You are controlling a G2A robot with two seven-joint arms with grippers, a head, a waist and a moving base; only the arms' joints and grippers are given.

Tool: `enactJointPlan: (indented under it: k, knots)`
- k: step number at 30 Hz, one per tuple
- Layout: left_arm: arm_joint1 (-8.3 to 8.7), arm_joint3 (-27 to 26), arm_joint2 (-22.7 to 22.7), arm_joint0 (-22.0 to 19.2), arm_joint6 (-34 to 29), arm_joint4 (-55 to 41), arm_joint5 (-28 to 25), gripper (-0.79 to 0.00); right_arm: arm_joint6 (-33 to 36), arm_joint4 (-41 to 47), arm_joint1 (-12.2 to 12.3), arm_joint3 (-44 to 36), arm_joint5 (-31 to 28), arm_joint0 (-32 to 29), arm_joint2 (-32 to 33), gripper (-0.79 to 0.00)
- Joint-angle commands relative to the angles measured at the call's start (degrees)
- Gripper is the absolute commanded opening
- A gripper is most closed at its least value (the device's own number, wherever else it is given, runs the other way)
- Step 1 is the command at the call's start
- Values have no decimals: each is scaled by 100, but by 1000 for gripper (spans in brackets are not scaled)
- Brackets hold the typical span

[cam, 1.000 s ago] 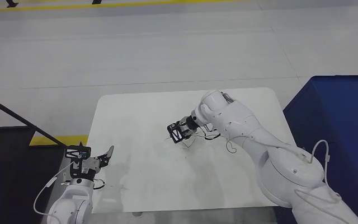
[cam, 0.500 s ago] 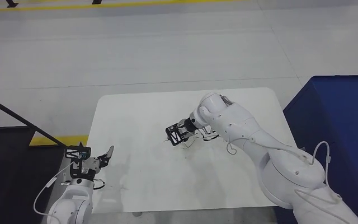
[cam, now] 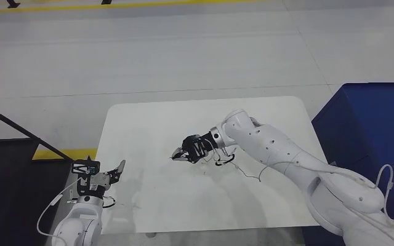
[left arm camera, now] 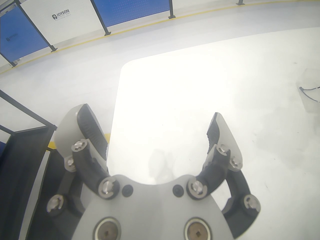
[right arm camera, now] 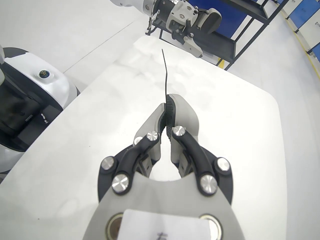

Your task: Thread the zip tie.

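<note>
- The right gripper (right arm camera: pixel 167 101) is holding a thin black zip tie (right arm camera: pixel 165 73) over the middle of the white counter (cam: pixel 154 203). Its jaws are pressing together on one end of the strap.
- The zip tie, a narrow flat plastic strap, is sticking out beyond the tips of the jaws. It is bending slightly partway along and tapering to a fine point.
- Its free tip is pointing toward the left gripper (left arm camera: pixel 150 111), which is well apart from it.
- The clamped end is sitting hidden between the pads, so its shape cannot be told.
- The right jaws are showing black ribbed rubber pads on their inner faces. These are backed by smooth pale shells, curved black links and round silver bolts.
- The left gripper is hanging at the counter's left edge, near the corner closest to the robot. Its jaws are spread wide apart, with their ribbed black pads facing each other across the gap.
- The counter is presenting a smooth, matte white top with rounded corners.
- Thin black cables (cam: pixel 225 161) are looping beside the right wrist.
- A black metal rack (right arm camera: pixel 240 3) of slim tubes and flat shelves is standing on the pale floor beyond the left gripper.
- A blue cabinet (cam: pixel 357 123) is standing beside the counter's right edge.
</note>
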Motion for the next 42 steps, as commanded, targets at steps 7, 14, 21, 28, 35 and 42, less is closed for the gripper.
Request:
enactJointPlan:
  k: [7,14,21,28,35,42]
  knots:
    - [13,-486,48,347,-73,-1481,-1773,0,3,2409,408,-948,-5,-371,211,-785]
    - [11,-485,23,367,-10,-1653,-1871,0,4,2398,712,-976,-5,-125,-97,-785]
    - [21,-588,133,455,333,-1170,-2133,0,45,2775,718,-1090,-5,-373,42,-785]
    - [36,-655,365,634,353,-1698,-3113,0,5,3730,743,-1271,-5,-610,-54,-785]
    - [29,-607,566,673,80,-2691,-3545,0,13,4496,757,-1714,-5,-909,-80,-785]
    - [77,-535,1004,345,-1741,-5983,-3799,-31,175,5329,814,-2054,-5,-949,-227,-785]
